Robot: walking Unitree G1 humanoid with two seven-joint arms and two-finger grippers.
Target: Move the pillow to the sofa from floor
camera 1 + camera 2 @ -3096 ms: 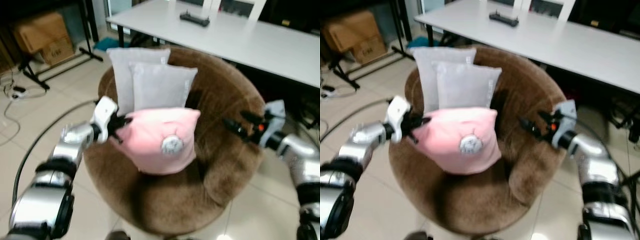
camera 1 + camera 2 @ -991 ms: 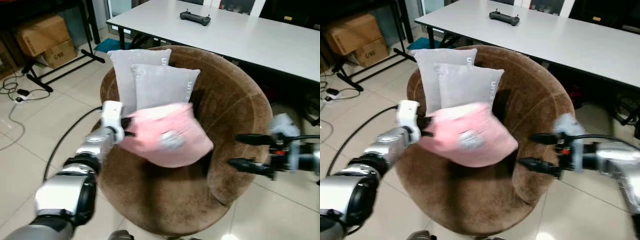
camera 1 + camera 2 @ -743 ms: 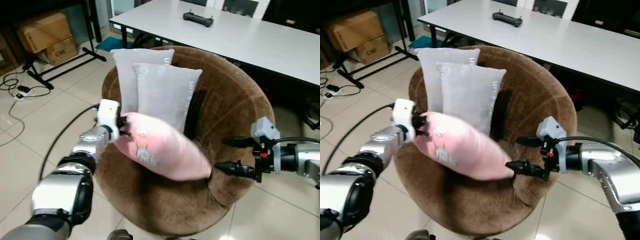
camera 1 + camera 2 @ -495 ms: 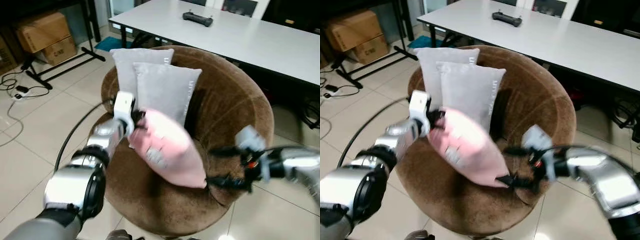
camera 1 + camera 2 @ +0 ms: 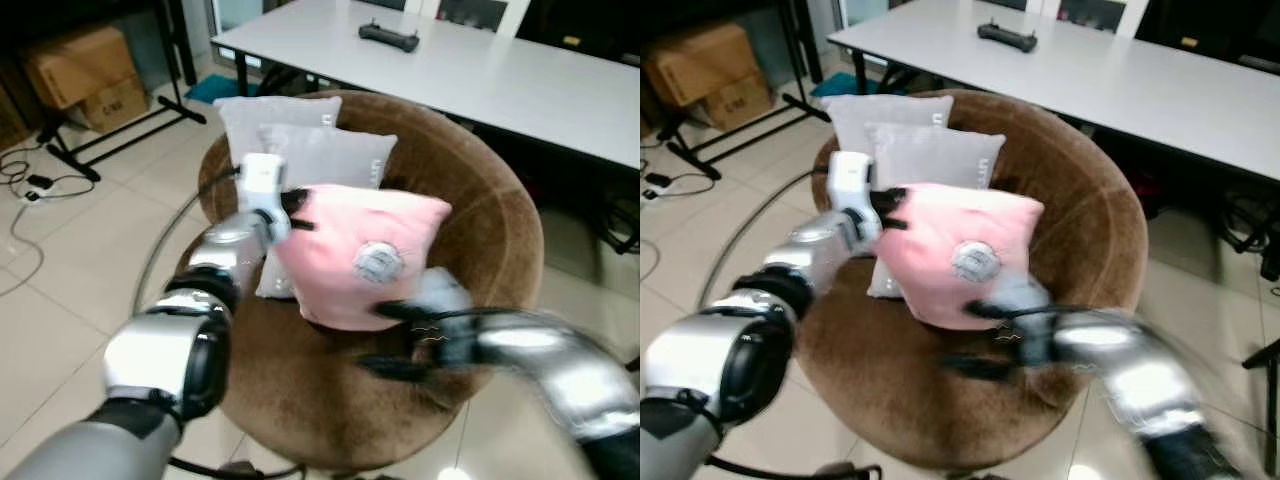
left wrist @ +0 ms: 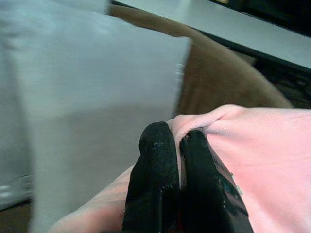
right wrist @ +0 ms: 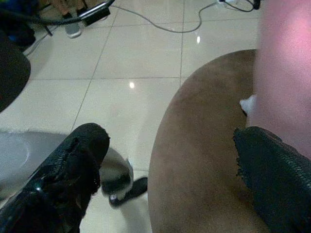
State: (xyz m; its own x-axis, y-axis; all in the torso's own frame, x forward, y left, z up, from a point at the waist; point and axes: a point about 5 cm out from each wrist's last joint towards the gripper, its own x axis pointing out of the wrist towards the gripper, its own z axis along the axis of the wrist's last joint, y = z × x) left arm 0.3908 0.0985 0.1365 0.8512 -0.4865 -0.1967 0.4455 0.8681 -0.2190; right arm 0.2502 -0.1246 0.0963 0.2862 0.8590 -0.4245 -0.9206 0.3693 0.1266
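The pink pillow [image 5: 360, 255] with a round white patch hangs nearly upright above the round brown sofa chair [image 5: 490, 190], in front of two grey pillows [image 5: 330, 150]. My left gripper [image 5: 295, 210] is shut on the pillow's upper left corner; in the left wrist view the gripper [image 6: 177, 141] pinches pink fabric [image 6: 262, 145] in front of a grey pillow [image 6: 97, 82]. My right gripper [image 5: 385, 340] is motion-blurred just below the pillow's lower edge, over the seat. In the right wrist view the right gripper [image 7: 167, 138] is open, fingers wide apart, holding nothing.
A long white table [image 5: 520, 70] with a black controller [image 5: 390, 37] stands behind the chair. Cardboard boxes [image 5: 80, 65] and a black stand's legs [image 5: 120, 130] are at the far left. Cables [image 5: 25, 190] lie on the tiled floor.
The pink pillow has swung from a slanted hang to a nearly upright one in front of the grey pillows. My left gripper moved in over the chair, and my right arm swept left under the pillow.
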